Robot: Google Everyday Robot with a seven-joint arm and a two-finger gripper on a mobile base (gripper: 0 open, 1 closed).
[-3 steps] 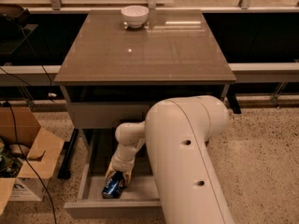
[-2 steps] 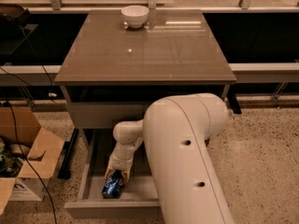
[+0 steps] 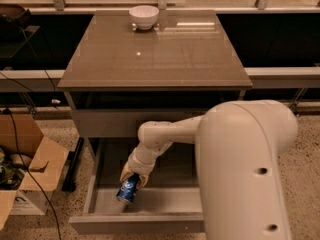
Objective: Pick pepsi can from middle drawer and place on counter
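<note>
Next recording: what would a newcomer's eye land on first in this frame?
The robot's bulky cream-white arm fills the lower right foreground. Its gripper reaches down into the open grey middle drawer, clamped on a tilted blue aluminium pepsi can. Far back on the glossy grey-brown counter sits a white bowl.

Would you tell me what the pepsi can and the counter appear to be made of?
The pepsi can, gripped by the hand in the middle drawer: likely painted aluminium, shiny blue. The counter: glossy grey-brown slab, perhaps laminate or stone; it mirrors light.
</note>
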